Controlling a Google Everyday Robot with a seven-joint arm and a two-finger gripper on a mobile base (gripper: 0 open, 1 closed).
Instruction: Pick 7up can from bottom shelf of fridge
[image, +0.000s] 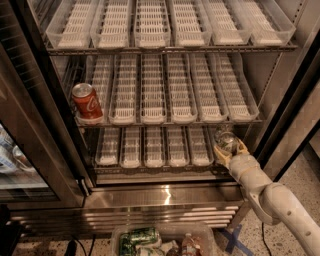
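The fridge (30, 115) stands open with wire racks of clear plastic lanes. The 7up can (226, 142) stands at the right end of the bottom shelf (155, 150), its silver top showing. My gripper (229, 150) reaches in from the lower right, with its yellowish fingers (220, 155) on either side of the can, shut on it. The can's body is mostly hidden by the fingers and wrist.
A red Coca-Cola can (87, 103) stands at the left end of the middle shelf. The glass door (15, 150) hangs open at left. A clear bin (160, 240) with cans and bottles sits on the floor in front of the steel base (150, 200).
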